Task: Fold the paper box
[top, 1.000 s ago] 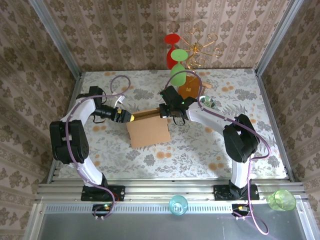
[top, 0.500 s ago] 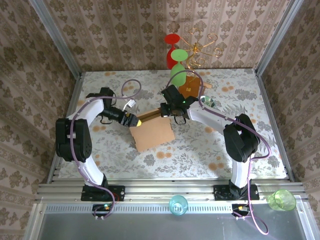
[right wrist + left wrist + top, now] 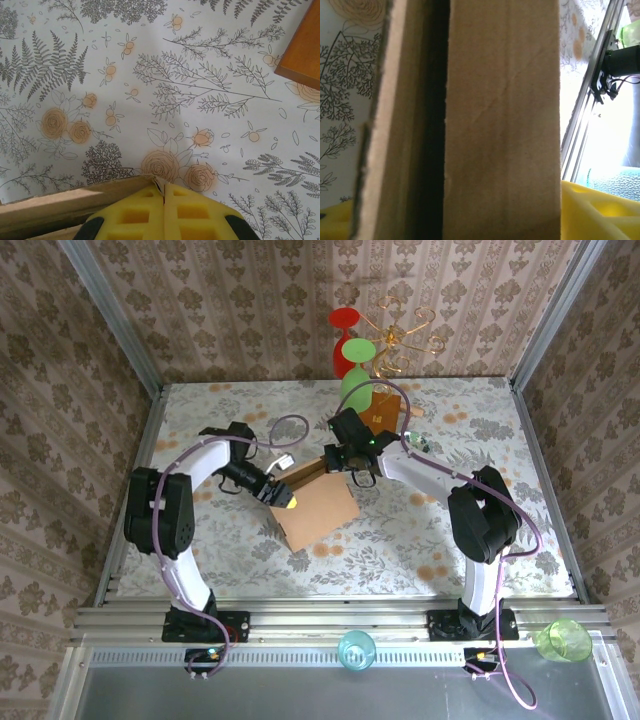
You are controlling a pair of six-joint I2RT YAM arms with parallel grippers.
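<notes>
The paper box [image 3: 320, 508], light-brown cardboard, lies askew at the table's middle. My left gripper [image 3: 284, 498] is at its left edge. In the left wrist view two cardboard layers [image 3: 500, 125] with a dark gap between them stand between the yellow pads [image 3: 600, 210]. The left gripper [image 3: 465, 220] is open wide astride them. My right gripper [image 3: 340, 462] is at the box's back corner. There the right gripper [image 3: 164, 192] is shut, pinching a thin corner of the box's wall [image 3: 65, 205].
An orange-brown board [image 3: 383, 405] lies just behind the right gripper, its corner [image 3: 302, 45] close by. Red and green glasses [image 3: 355, 350] hang on a gold rack at the back wall. A small glassy object [image 3: 415, 443] sits just behind the right arm. Two cups [image 3: 356, 648] stand on the front rail.
The left gripper has swung right and nearer along the box's left edge, its jaws narrowing. The box has turned and shifted right. The right gripper has kept its pinch.
</notes>
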